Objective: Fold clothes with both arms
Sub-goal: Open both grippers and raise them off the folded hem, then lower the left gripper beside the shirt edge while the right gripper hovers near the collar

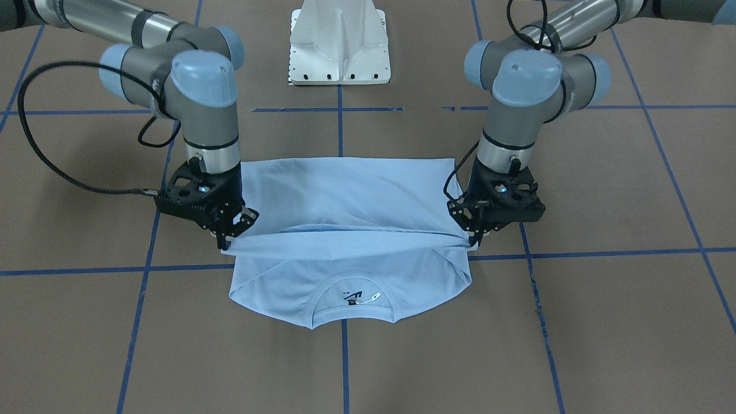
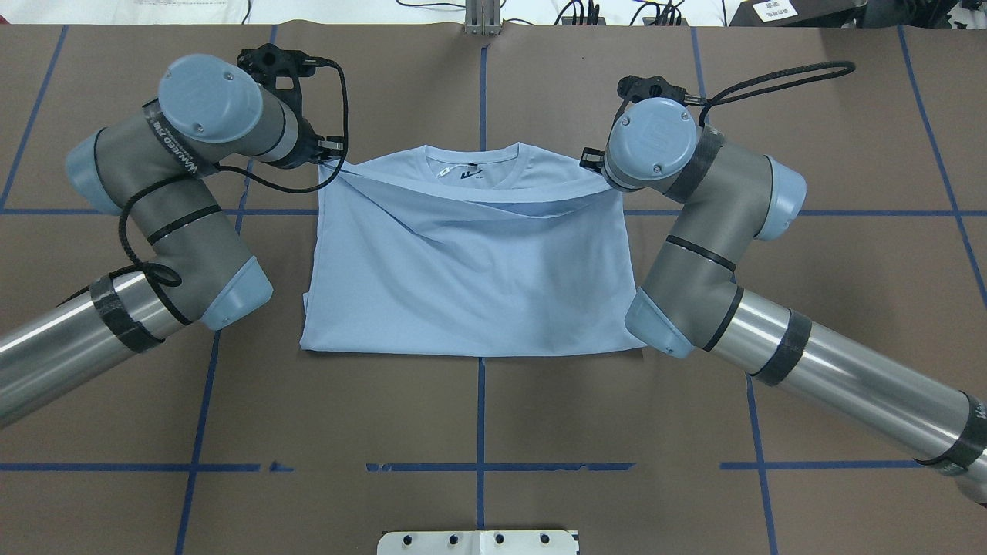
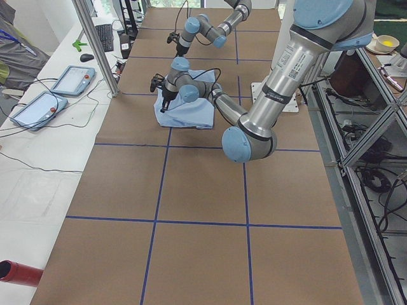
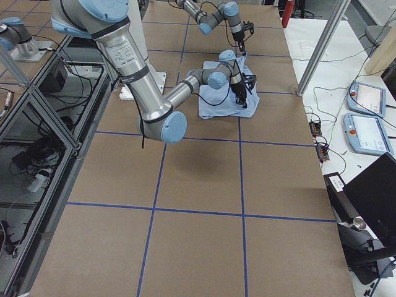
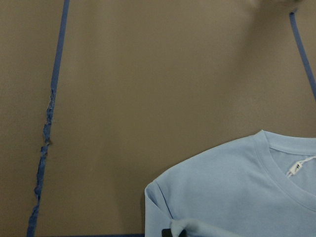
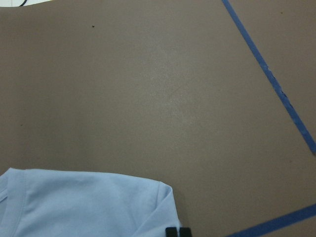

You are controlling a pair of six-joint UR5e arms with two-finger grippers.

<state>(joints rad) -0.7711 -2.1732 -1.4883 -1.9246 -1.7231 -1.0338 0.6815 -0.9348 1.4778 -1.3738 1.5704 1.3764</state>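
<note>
- Lying flat on the brown tabletop (image 1: 604, 190), midway between its side edges, the light blue T-shirt (image 1: 345, 184) has its collar (image 1: 352, 312) toward the edge away from the white pedestal (image 1: 339, 46).
- Its lower part is doubled over the body, and the doubled-over edge runs taut across the shirt, just short of the collar.
- The left tool (image 1: 476, 238) pinches one end of that edge, fingers pressed on the cloth.
- The right tool (image 1: 230, 236) pinches the other end likewise.
- A neck label (image 1: 374, 297) shows inside the collar.
</note>
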